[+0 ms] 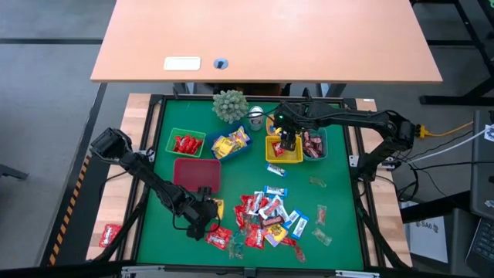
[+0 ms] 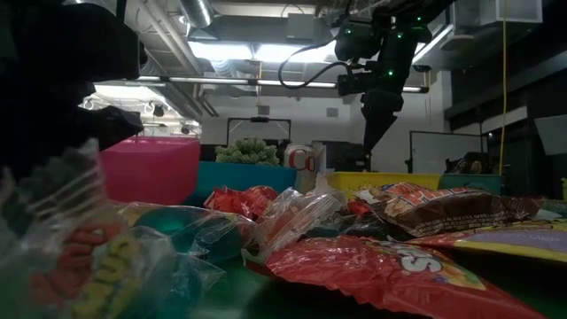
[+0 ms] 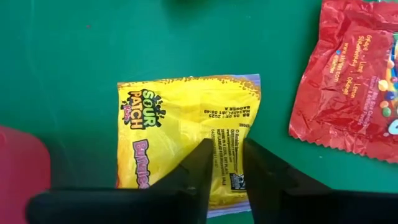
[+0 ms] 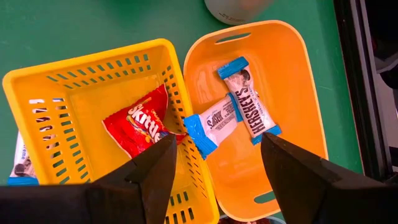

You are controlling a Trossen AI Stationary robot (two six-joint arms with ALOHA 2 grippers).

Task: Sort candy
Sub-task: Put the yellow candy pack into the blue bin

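The candy lies in a heap [image 1: 266, 220] of red, blue-and-white and brownish packets on the green mat's near middle. My left gripper [image 1: 205, 215] is at the heap's left, down on one yellow Sour Patch packet [image 3: 186, 118], its fingers nearly together [image 3: 227, 171]. My right gripper [image 1: 289, 144] hangs open [image 4: 217, 155] above the far bins. Below it a red Skittles packet [image 4: 138, 127] lies in the yellow slotted bin [image 4: 81, 93]. Two blue-and-white bars [image 4: 249, 109] lie in the orange bin [image 4: 286, 62], one of them resting across the rims. My left gripper is closing its two fingers on the yellow packet, near one edge [image 3: 225, 146]. The fingers come from above, pointing down. The packet lies flat on the green mat, its printed face up.
A red packet [image 3: 348, 81] lies just beside the yellow one. A maroon bin [image 1: 197, 174] stands close to my left gripper. Along the far side stand a green bin [image 1: 185, 143], a blue bin [image 1: 231, 144], a plant [image 1: 229, 106] and a silver can [image 1: 255, 113]. One red packet [image 1: 109, 234] lies off the mat.
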